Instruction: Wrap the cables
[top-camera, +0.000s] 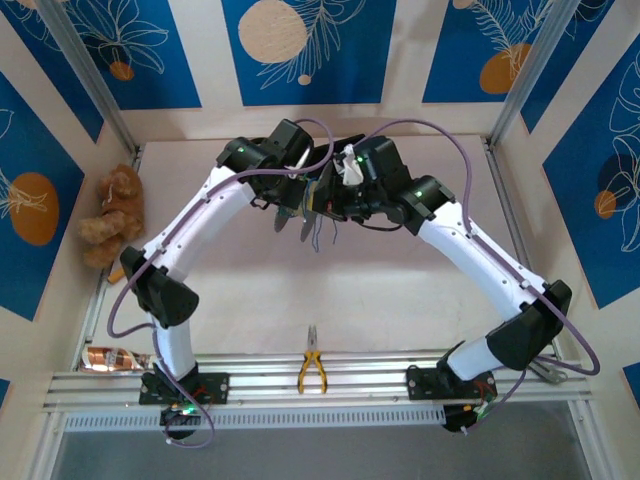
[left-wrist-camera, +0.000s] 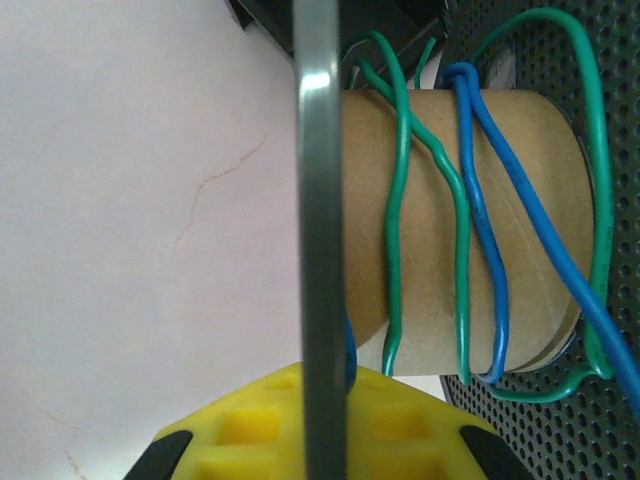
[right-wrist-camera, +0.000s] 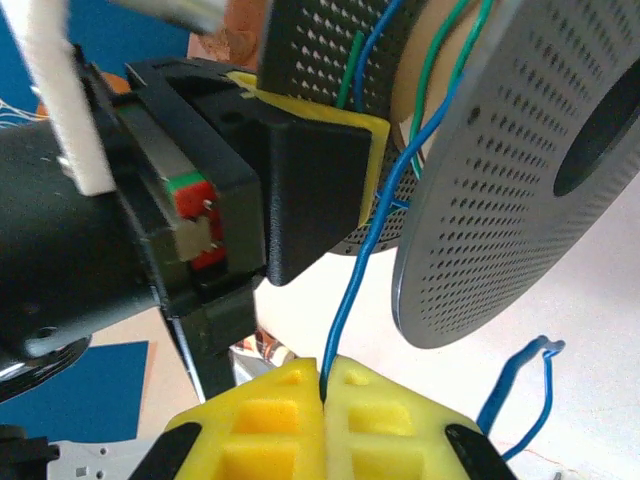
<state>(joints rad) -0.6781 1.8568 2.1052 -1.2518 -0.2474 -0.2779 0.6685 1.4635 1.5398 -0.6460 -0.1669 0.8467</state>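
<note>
Cables (left-wrist-camera: 392, 260), green and blue, sit in loose uneven turns round the cardboard core of a spool (left-wrist-camera: 425, 300), which is held up between both arms over the far middle of the table (top-camera: 400, 290). At the table's left edge sits a plush bear (top-camera: 112, 215); next, left gripper (left-wrist-camera: 322, 420) clenched on the spool's thin metal flange (left-wrist-camera: 320, 200), which is seen edge-on between the yellow fingers; yellow-handled pliers (top-camera: 312, 365) lie at the near rail, well apart from the spool. Right gripper (right-wrist-camera: 325, 400) is pinched tight on one blue strand running up to the spool, with a loose blue end curling just to its right.
</note>
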